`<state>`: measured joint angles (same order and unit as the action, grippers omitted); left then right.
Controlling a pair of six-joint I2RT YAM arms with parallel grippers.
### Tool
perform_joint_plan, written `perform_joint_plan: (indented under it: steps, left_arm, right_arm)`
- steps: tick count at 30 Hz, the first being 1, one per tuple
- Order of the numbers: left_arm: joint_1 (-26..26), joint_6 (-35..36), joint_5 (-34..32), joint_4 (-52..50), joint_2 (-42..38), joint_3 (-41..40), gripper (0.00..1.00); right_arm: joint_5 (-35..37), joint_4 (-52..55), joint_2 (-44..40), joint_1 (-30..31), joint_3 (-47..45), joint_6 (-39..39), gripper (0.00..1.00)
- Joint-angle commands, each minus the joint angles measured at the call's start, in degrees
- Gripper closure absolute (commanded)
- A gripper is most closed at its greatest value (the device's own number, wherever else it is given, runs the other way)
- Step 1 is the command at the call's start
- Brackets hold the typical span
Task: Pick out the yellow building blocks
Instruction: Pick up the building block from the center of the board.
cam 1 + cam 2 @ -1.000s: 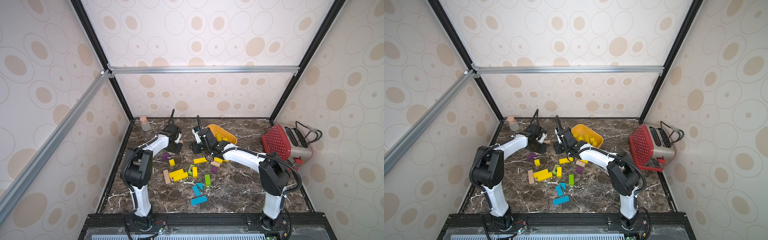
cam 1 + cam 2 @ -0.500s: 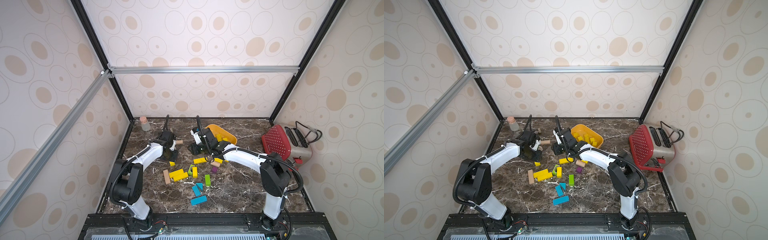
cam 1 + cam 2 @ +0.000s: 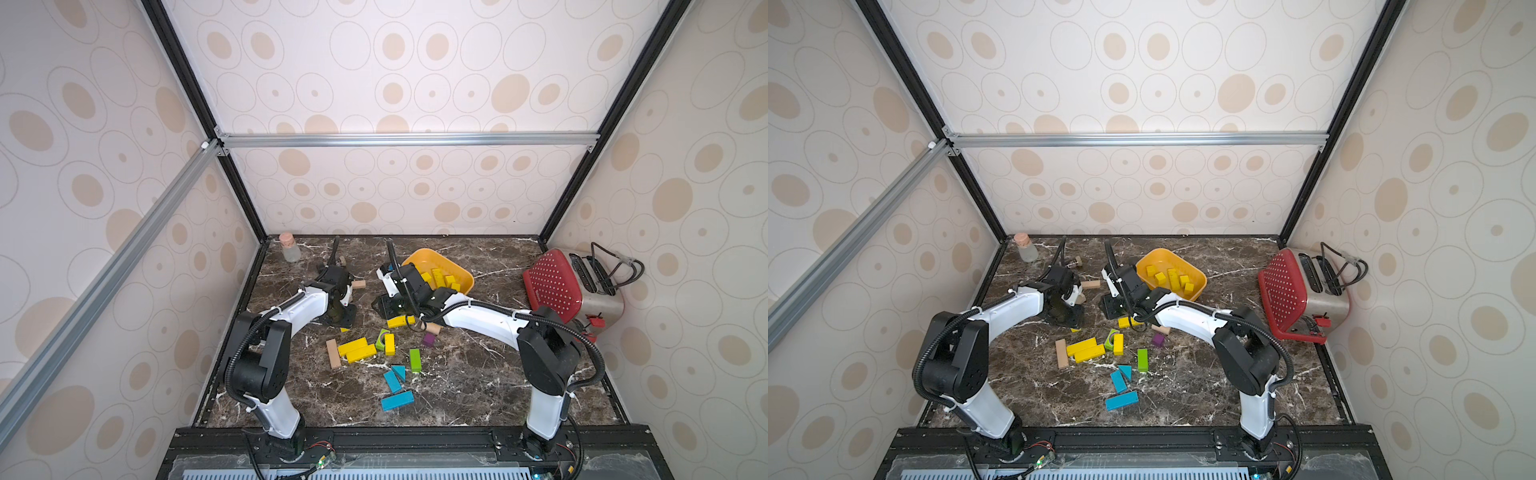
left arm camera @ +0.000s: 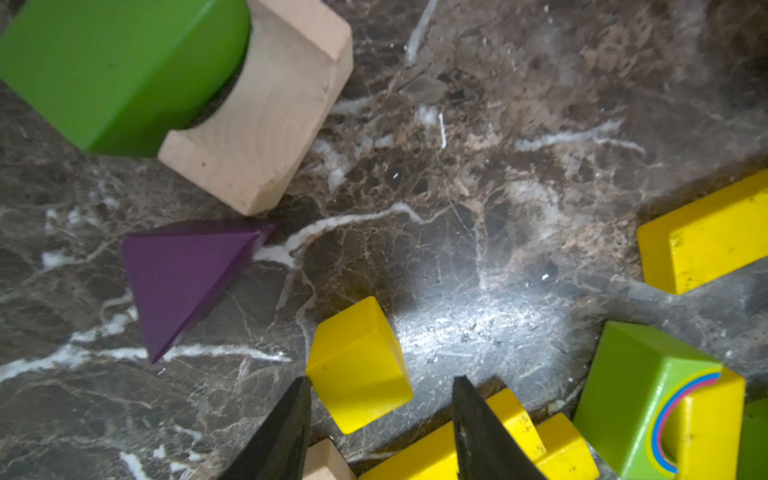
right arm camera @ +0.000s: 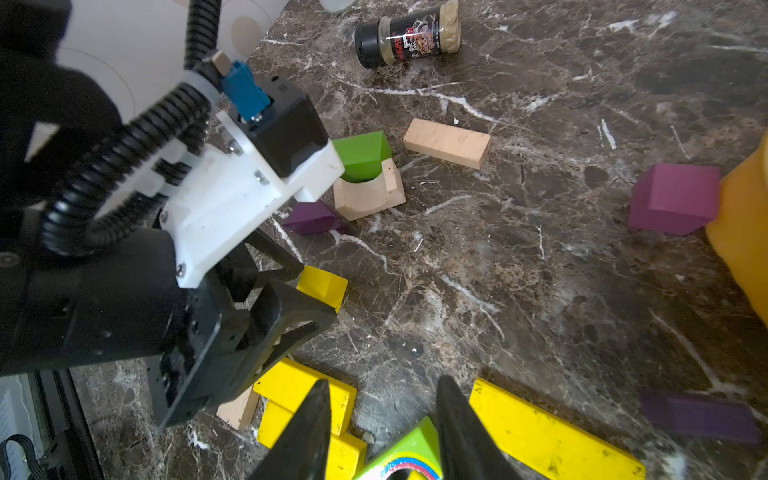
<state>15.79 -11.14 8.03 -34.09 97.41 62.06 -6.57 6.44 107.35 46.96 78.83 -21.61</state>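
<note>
**A:** How did the left fingers [image 4: 297, 411] stand?

**B:** Apart, with nothing gripped. The cube [image 4: 359, 365] sat on the desk [image 4: 478, 208] right at their tips. It was hard against one finger and clear of the other.

**A:** And the right fingers [image 5: 316, 415]?

**B:** Also apart and empty, low over the green arch [image 5: 399, 457]. A yellow bar [image 5: 552, 432] lay just beside one tip and a pair of bars [image 5: 278, 382] beside the other.

**A:** Where were the rest of the yellow blocks [image 3: 1173, 278]?

**B:** Several lay in the tub [image 3: 419, 254] at the back of the desk, as both top views showed. The others were loose mid-desk, mixed in with blue, green, purple and plain wooden pieces.

**A:** What worried you on the left?

**B:** The cube was off-centre. I judged that a close from there would bring one finger onto it first. That could spin it, or shove it toward the other finger, instead of pinching it square. The tips could also have caught a bar lying just behind.

**A:** And on the right?

**B:** The wrong colour was the risk. A straight drop would have closed on the arch, or wedged a tip between the arch and a bar. The two wrists were also very near each other, so if both had moved at once they might have knocked together or snagged a cable.
</note>
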Motion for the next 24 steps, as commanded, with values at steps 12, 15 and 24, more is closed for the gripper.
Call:
perform_joint_plan:
  steps: [12, 15, 24]
  left_arm:
    - [-0.03, 1.47, 0.41, 0.35, 3.18, 2.28, 0.51]
    - [-0.05, 1.56, -0.20, 0.03, 3.56, 2.19, 0.54]
    - [-0.03, 1.98, -0.26, -0.59, 4.13, 2.80, 0.66]
  right_arm:
    - [2.17, 0.59, -1.17, 0.50, -1.12, 0.91, 0.57]
    - [2.90, 1.01, -1.60, 0.56, -1.80, 1.30, 0.57]
    - [3.80, 0.77, -2.54, 0.56, -2.45, 1.83, 0.57]
